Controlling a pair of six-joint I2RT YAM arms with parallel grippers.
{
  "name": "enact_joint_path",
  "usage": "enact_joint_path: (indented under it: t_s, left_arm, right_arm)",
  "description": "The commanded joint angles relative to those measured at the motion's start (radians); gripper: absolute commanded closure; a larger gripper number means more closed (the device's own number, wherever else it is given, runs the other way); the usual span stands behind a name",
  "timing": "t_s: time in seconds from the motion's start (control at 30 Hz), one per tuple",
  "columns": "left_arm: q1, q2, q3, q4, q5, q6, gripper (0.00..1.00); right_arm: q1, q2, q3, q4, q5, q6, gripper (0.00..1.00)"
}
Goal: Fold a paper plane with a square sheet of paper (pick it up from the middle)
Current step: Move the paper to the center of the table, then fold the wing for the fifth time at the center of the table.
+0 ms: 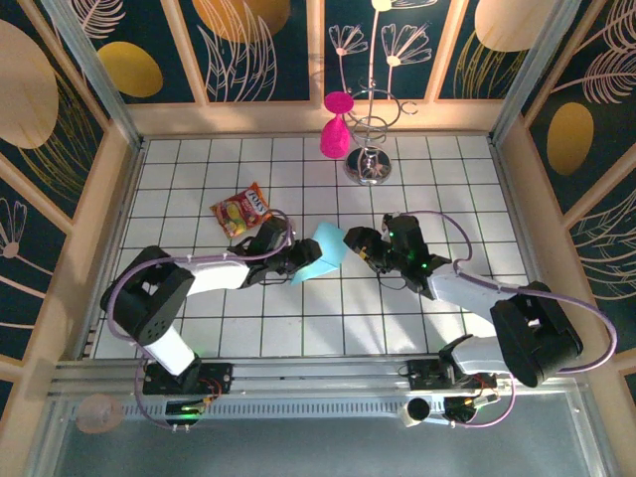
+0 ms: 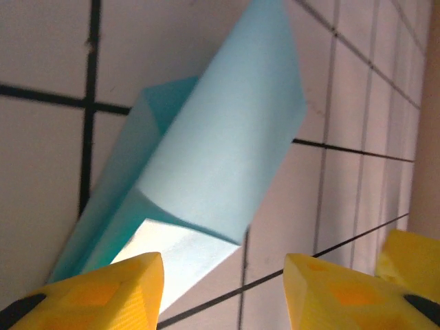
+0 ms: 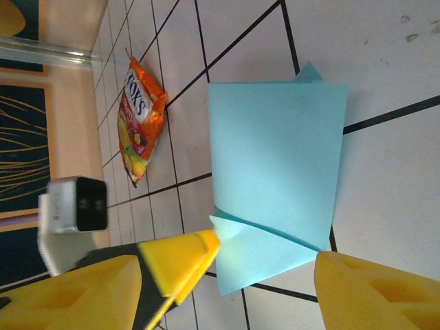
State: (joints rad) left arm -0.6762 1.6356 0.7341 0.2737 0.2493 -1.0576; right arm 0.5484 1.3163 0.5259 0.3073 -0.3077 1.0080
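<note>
1. Left end effector point(image 2: 223, 261): yellow jaws about half spread, straddling the near end of the thin light-blue sheet of paper point(image 2: 220, 144), not clamped on it.
2. Right end effector point(image 3: 227, 265): jaws wide, with the sheet's near edge lying between them and nothing held.
3. The sheet lies mid-way across the white gridded worktop point(image 1: 199, 328), between both arms. It is loosely doubled over, with one small corner turned.
4. Judged progress: early. There is a first fold but no pointed dart. Nose, wing and centre creases look undone, though hidden under-layers may hold more.
</note>
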Motion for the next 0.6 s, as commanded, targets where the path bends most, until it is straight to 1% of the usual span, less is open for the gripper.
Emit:
enact_joint_path:
  t_s: [0.0,0.2,0.3,0.43,0.57]
  left_arm:
    - [0.001,-0.038,0.037,-0.043,-0.037,0.033,0.50]
    - [0.000,0.045,0.080,-0.071,-0.049,0.045,0.52]
    - [0.001,0.072,0.100,-0.099,-0.076,0.048,0.52]
    - [0.000,0.072,0.094,-0.119,-0.127,0.047,0.53]
    - [0.001,0.124,0.097,-0.112,-0.107,0.037,0.53]
  right_arm:
    - [0.030,0.017,-0.007,0.021,0.027,0.034,0.33]
    - [0.049,0.062,-0.015,0.050,0.022,0.079,0.34]
    - [0.051,0.077,-0.014,0.055,0.021,0.092,0.34]
    - [0.057,0.103,-0.012,0.067,0.006,0.107,0.36]
    - [0.061,0.134,-0.007,0.085,-0.016,0.117,0.37]
